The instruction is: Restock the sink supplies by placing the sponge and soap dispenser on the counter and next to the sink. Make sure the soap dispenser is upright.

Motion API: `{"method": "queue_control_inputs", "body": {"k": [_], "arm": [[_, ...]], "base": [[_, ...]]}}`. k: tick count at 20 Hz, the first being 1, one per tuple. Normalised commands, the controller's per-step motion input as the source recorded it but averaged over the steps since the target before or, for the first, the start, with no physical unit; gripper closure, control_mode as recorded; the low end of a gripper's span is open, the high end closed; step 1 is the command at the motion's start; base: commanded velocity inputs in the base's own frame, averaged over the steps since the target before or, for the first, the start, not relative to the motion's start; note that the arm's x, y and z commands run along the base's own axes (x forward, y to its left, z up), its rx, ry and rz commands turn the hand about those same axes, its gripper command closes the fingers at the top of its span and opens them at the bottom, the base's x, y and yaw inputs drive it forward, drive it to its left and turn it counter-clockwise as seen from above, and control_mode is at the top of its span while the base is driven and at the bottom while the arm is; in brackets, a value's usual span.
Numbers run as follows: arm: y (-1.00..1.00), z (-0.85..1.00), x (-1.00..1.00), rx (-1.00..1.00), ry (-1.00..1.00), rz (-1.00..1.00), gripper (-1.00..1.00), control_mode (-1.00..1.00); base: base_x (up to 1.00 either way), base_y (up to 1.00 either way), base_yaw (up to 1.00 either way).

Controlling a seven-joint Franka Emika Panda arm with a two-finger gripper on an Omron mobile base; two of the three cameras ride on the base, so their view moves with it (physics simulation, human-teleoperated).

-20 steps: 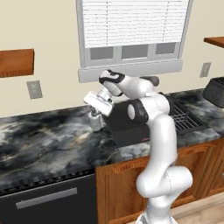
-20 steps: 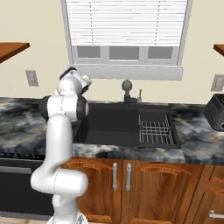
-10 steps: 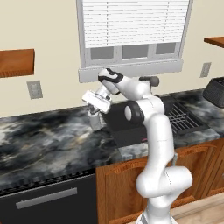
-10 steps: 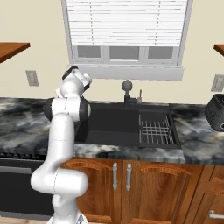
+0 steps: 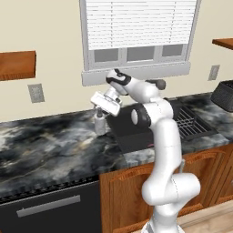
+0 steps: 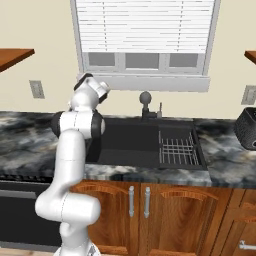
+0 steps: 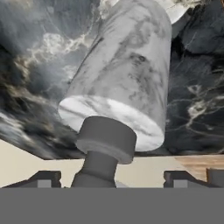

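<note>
I had the pale grey-white cylindrical soap dispenser [image 5: 99, 124] upright on the glossy black-and-grey marbled tabletop [image 5: 45, 150] beside the matte black sink [image 6: 130, 142], gripper [image 5: 101, 109] spread apart above its pump, so lifting clear looked next.

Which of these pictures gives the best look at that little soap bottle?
The hand view: the soap dispenser looms large there, its marbled grey body and dark pump right above the fingers. In the left base view it is small, upright on the counter left of the sink, under the gripper.
</note>
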Motion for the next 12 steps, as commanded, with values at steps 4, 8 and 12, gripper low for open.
{"method": "queue_control_inputs", "body": {"k": [4,8,12], "arm": [[-0.1,0.04,0.01,0.0,-0.18,0.0,-1.0,-1.0],[0.0,0.37,0.0,0.0,-0.2,-0.01,-1.0,-1.0],[0.0,0.56,-0.1,0.0,-0.24,-0.03,-1.0,-1.0]], "base": [[0.0,0.0,0.0],[0.0,0.0,0.0],[0.0,0.0,0.0]]}}
